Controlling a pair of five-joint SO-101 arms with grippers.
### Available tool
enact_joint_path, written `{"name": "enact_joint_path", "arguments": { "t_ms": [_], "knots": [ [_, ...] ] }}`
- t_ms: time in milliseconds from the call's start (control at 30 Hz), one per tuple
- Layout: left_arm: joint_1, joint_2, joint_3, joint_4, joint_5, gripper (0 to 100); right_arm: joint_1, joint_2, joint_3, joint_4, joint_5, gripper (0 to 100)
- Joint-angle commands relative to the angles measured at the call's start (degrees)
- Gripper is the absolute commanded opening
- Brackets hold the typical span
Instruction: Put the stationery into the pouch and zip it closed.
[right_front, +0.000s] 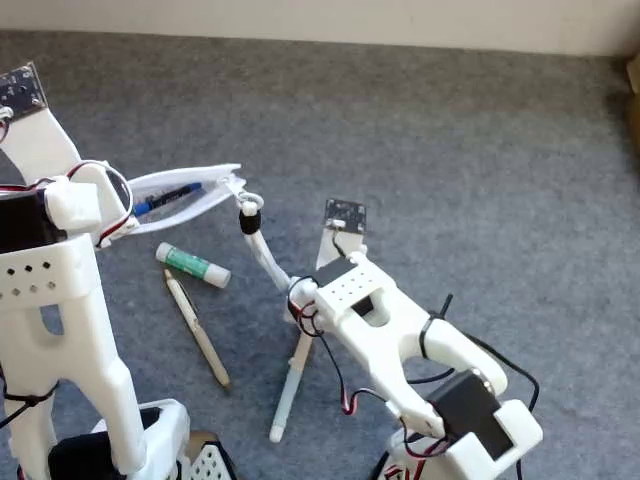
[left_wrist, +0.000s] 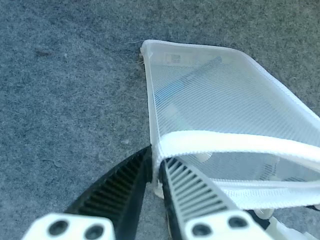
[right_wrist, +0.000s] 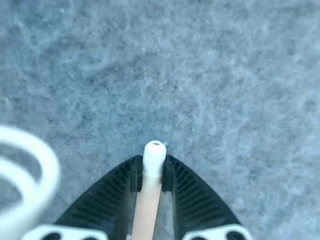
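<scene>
The left gripper (left_wrist: 155, 162) has its two black fingers pressed together on the side edge of the mesh pouch (right_front: 190, 195), just under the white rim. It holds the pouch above the grey felt surface (right_front: 480, 150). The mouth of the pouch is open and its two white bands stand apart. A blue pen (right_front: 165, 200) lies inside, seen through the mesh.

The right gripper (right_wrist: 152, 167) is closed tight around a slim white pen (right_front: 265, 255). In the right wrist view the rounded end of this pen comes out just past the fingertips. In the high view the pen points down from the gripper, away from the pouch, and its far end, pale blue, is on the felt near the bottom of the picture.

Two more things lie on the felt. A glue stick (right_front: 193, 265) with a green label is under the pouch, and a beige pen (right_front: 197, 335) is next to it.
</scene>
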Motion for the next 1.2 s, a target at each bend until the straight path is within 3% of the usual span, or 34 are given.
{"name": "enact_joint_path", "arguments": {
  "t_ms": [0,400,833,1167],
  "knots": [
    [-0.66,-0.48,0.04,-1.32,0.26,1,0.92,-6.29,-2.68,0.4,4.31,0.5],
    [-0.66,-0.48,0.04,-1.32,0.26,1,0.92,-25.19,5.14,0.31,10.37,0.5],
    [-0.48,-0.48,0.04,-1.32,0.26,1,0.75,-47.78,10.95,0.31,13.01,0.5],
    [-0.48,-0.48,0.04,-1.32,0.26,1,0.57,-56.57,9.8,-1.1,13.1,0.5]
  ]
}}
